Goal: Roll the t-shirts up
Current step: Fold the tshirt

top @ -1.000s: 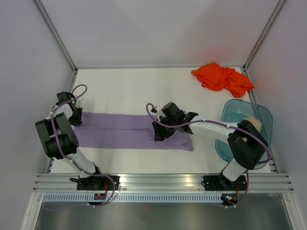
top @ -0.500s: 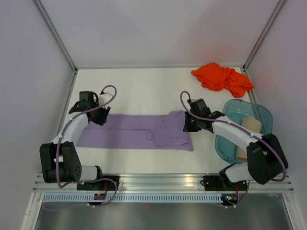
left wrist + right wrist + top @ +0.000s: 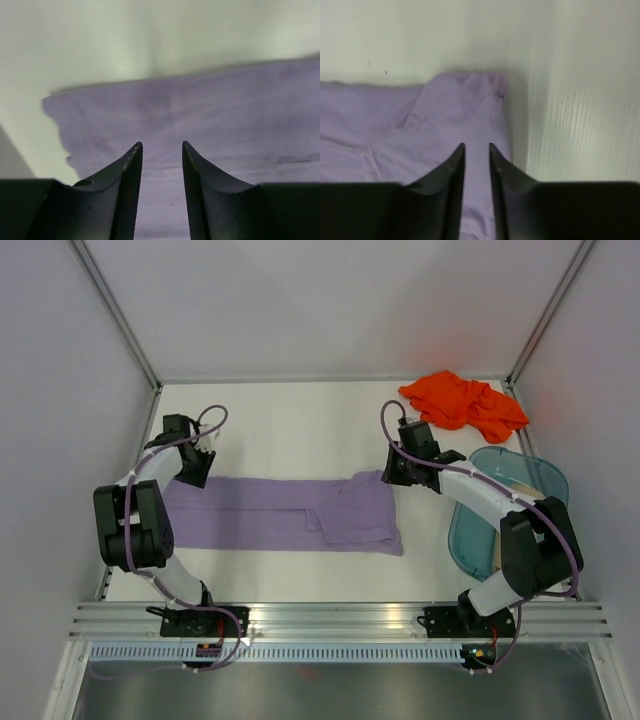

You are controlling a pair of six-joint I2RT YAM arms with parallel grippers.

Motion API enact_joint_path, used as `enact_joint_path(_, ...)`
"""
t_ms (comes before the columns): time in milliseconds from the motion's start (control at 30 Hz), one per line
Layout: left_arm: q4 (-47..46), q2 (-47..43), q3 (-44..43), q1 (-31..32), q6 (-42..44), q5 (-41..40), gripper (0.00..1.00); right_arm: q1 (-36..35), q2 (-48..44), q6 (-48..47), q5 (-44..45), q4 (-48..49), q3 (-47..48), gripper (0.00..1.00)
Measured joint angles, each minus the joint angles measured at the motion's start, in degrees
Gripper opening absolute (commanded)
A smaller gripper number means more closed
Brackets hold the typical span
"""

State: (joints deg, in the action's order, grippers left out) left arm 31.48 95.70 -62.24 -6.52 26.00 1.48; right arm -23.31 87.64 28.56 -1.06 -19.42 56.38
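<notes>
Soft, light and limp by the look of it: lavender t-shirt point(image 3: 280, 512) folded into a long band and spread flat on the white tabletop point(image 3: 290, 430), reaching from beneath the left fingers point(image 3: 127, 175) across to beneath the right fingers point(image 3: 454, 170). No stiffness to push against. Likely to sag or bunch if lifted at one spot, and to slide on so smooth a surface.

Left fingers set to a narrow gap, nothing between them, hanging over the band with its long far edge ahead of the tips and its short end off to their left. Cannot tell whether touching the cloth. Right fingers narrower, almost together, also holding nothing. Far corner of the band just beyond their tips, a folded flap off to their left.

Best taken, probably, at a short end: pinch the edge near its corners, turn it over on itself, then roll while pressing lightly to keep the layers from creeping.

Plenty of bare tabletop beyond both pairs of fingers. Orange t-shirt point(image 3: 462, 402) crumpled farther out and to the right of the right fingers. Teal tub point(image 3: 455, 535) nearer in on that same side. Pale back wall point(image 3: 330, 310) closing off the far end.
</notes>
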Motion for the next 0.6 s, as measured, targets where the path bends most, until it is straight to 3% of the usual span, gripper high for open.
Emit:
enact_joint_path(67, -0.85, 0.79, -1.33, -3.19, -0.68, -1.05, 0.47, 1.27, 0.87, -0.09, 0.74, 1.70, 0.74, 0.42)
enact_joint_path(333, -5.51, 4.20, -8.20, -12.52, -2.45, -3.08, 0.53, 5.60, 7.19, -0.26, -2.71, 8.04, 0.79, 0.39)
enact_joint_path(433, -7.13, 8.28, -10.54, -15.04, -2.97, -3.04, 0.55, 5.55, 10.14, -0.07, -4.04, 9.25, 0.79, 0.29)
enact_joint_path(467, -7.50, 9.62, -10.78, -15.74, -3.06, -2.99, 0.56, 5.57, 10.75, 0.04, -4.72, 9.73, 0.79, 0.19)
enact_joint_path(600, -7.52, 14.05, -10.80, -17.35, -3.17, -2.27, 0.56, 6.40, 11.85, 0.92, -7.43, 12.26, 0.72, 0.00)
